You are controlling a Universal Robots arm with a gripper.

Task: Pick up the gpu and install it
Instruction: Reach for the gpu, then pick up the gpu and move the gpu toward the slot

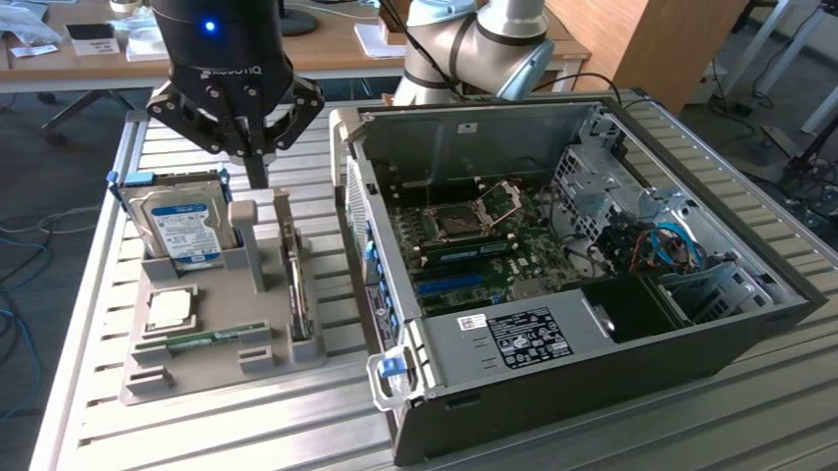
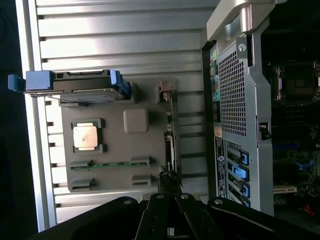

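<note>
Gripper (image 1: 259, 175) clenched on nothing, upper left of the exterior view, above grey holder tray (image 1: 196, 375), gpu (image 1: 300, 285) upright on edge in tray, beside open computer case (image 1: 550, 402), slatted worktop (image 1: 733, 437).

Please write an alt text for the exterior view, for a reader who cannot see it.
The shut end effector hangs above a grey tray where the gpu stands on edge near a hard drive. An open computer case lies at the exterior view's right.
</note>
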